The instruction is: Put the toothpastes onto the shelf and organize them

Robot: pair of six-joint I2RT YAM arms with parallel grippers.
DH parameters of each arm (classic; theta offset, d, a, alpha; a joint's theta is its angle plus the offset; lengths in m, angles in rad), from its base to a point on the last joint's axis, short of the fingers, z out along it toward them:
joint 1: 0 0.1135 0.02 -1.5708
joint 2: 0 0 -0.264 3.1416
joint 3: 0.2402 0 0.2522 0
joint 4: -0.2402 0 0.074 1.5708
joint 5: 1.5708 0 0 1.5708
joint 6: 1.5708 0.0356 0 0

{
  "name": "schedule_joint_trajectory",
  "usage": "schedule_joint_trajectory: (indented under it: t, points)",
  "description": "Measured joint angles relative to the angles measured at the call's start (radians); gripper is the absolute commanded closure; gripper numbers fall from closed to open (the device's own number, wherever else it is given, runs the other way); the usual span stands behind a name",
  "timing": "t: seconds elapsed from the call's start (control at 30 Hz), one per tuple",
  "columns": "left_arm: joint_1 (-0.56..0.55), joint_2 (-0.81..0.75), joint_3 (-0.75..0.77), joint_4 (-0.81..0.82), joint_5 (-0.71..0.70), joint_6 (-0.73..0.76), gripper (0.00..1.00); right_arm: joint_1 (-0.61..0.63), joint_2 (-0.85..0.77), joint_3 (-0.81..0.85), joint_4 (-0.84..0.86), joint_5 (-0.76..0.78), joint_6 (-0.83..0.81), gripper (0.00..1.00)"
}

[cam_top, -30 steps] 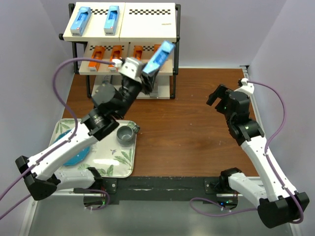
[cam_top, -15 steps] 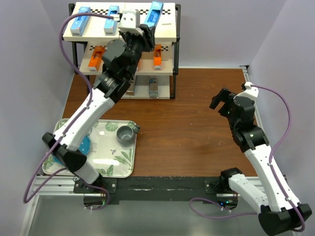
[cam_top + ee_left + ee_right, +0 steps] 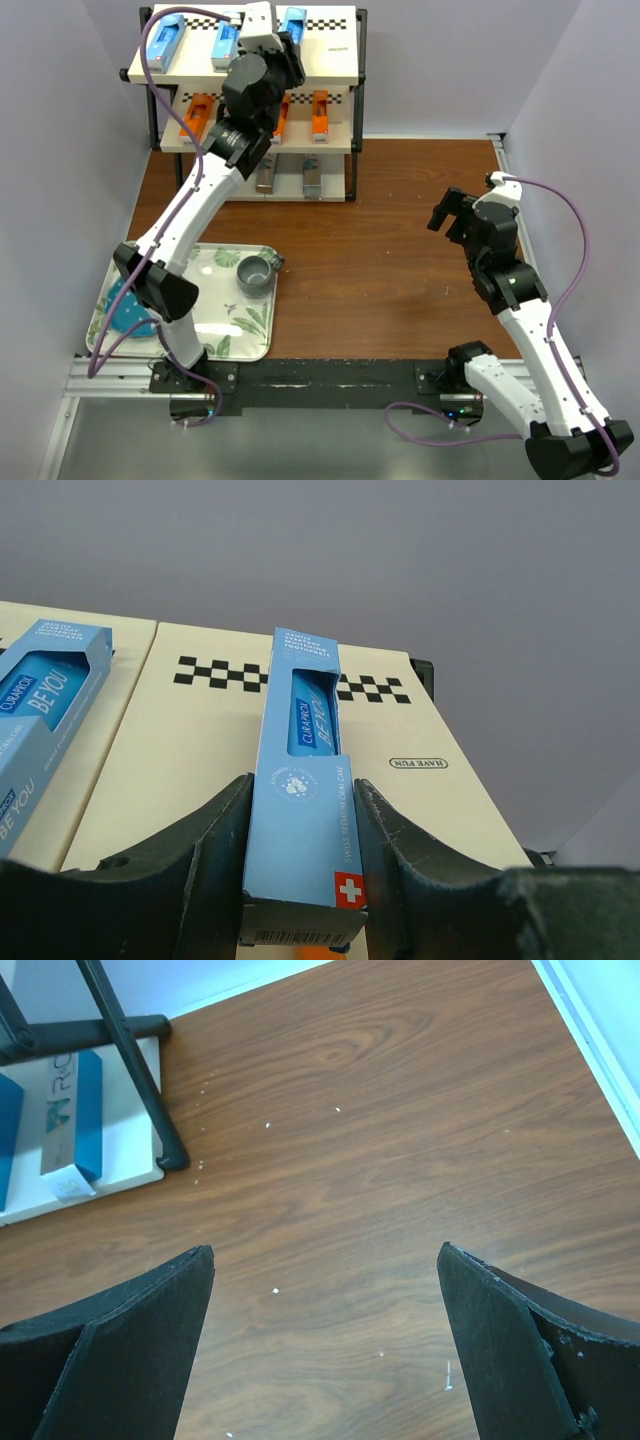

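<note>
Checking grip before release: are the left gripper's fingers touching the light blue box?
Touching. Left wrist view: both fingers clamp the light blue box, no gap.

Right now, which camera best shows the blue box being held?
Left wrist view: the light blue toothpaste box sits central, clamped in the left pincer, lettering readable. The top view shows only its end past the arm; the right wrist view misses it.
</note>
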Motion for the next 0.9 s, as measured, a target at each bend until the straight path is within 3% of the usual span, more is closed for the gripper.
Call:
schedule_joint_trajectory:
  t: [0.3, 0.63, 0.9]
  points:
    - [0.015, 0.067, 0.048, -0.003, -0.015, -0.015, 0.69, 0.000, 0.000, -0.010, 0.005, 0.005, -0.031, 0.02]
    - [0.025, 0.108, 0.062, 0.000, -0.027, -0.061, 0.50, 0.000, 0.002, -0.018, 0.005, 0.021, -0.043, 0.02]
    - [0.025, 0.109, 0.062, 0.001, -0.042, -0.076, 0.48, 0.000, 0.002, -0.018, 0.005, 0.021, -0.048, 0.02]
